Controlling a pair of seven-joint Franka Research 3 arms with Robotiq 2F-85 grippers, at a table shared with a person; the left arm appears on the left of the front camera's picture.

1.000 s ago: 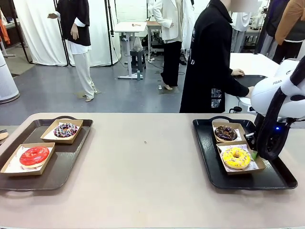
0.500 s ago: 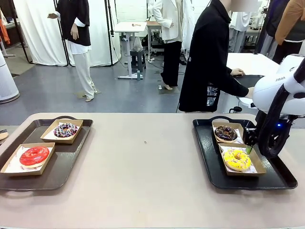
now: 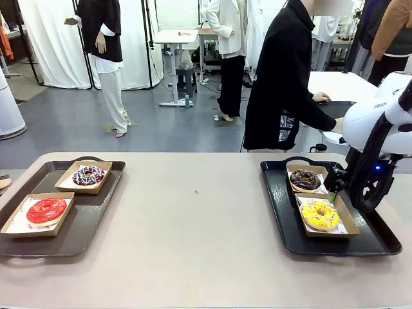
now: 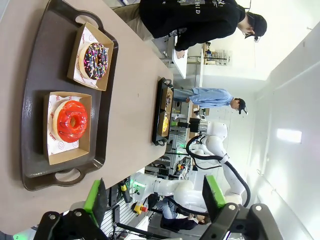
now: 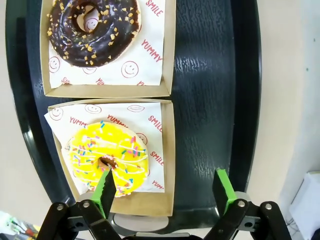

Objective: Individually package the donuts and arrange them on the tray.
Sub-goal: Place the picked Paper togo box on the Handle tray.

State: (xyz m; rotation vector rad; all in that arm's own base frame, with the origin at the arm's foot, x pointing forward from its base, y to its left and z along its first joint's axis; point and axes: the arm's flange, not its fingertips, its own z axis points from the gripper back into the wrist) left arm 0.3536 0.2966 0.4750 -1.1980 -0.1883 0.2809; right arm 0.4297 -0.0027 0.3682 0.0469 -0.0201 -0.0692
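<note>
Four donuts sit boxed: red (image 3: 46,210) and purple (image 3: 88,174) on the left tray (image 3: 87,219), chocolate (image 3: 304,179) and yellow (image 3: 320,214) on the right tray (image 3: 373,241). My right gripper (image 5: 164,189) hangs empty over the yellow box, fingers apart; left gripper (image 4: 154,196) also apart. Packaging seems finished; next I retract, probably.

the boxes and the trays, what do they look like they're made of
The boxes: likely brown cardboard, matte with folded rims, lined with thin white paper printed in red. The right tray: probably hard plastic, black, with a fine wavy texture and soft sheen. The left tray: looks like the same kind, dark brown, moulded handles; its material is less certain.
</note>
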